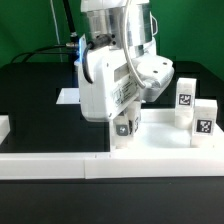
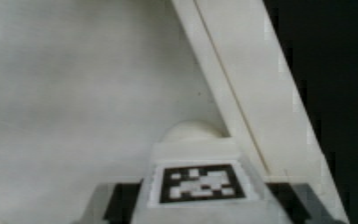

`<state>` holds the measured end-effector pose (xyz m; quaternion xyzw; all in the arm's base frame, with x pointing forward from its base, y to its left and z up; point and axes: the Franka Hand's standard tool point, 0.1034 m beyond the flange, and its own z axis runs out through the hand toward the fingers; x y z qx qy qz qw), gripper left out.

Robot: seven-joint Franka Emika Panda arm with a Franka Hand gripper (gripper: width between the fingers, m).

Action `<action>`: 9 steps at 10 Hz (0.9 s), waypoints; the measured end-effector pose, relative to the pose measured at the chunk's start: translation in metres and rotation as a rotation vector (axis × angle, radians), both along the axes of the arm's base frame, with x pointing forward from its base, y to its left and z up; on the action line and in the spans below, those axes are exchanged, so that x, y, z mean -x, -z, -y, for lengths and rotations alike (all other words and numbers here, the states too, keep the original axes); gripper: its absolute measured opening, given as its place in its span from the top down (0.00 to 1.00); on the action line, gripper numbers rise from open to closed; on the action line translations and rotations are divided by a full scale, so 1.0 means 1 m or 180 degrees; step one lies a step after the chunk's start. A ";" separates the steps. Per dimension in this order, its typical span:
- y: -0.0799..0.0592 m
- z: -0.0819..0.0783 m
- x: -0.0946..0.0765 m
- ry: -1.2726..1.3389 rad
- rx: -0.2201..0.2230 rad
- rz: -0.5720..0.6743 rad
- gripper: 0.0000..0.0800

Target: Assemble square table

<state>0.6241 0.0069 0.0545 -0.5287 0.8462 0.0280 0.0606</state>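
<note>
Nearest the exterior camera, a long white border rail [image 1: 60, 165] runs along the front of the black table [image 1: 30, 100]. Just behind it lies the large white plastic square tabletop slab with its raised rim [image 1: 165, 138], flat on the table. The two-finger gripper [image 1: 124, 128] hangs low over the slab's front part, and a small white leg with a black-and-white tag [image 1: 124, 127] sits between its fingers. In the wrist view the same leg [image 2: 201, 165] stands between the dark fingers [image 2: 115, 200], its rounded end pointing at the slab's pale surface [image 2: 69, 90] close to the raised rim; the jaws look clenched on the leg. Whether the leg's end already touches the slab I cannot tell.

Farther back, on the exterior view's right, two more white tagged legs [image 1: 185, 100] [image 1: 204, 122] stand upright, near each other by the slab's right side.

The leg is likely light, rigid and smooth plastic, so it could slip or twist in the pads; a firm hold across its flat tagged sides, near mid-length, should keep it straight. The slab seems stiff and too broad to grasp except at its rim
</note>
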 end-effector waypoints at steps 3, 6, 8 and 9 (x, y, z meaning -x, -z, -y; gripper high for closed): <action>0.001 0.001 0.002 0.0079 0.0029 -0.0023 0.56; -0.010 -0.012 0.004 0.0000 0.0014 0.0032 0.25; -0.041 -0.021 0.007 -0.0028 -0.0036 0.0174 0.19; -0.054 -0.024 0.010 -0.0035 -0.0072 0.0210 0.19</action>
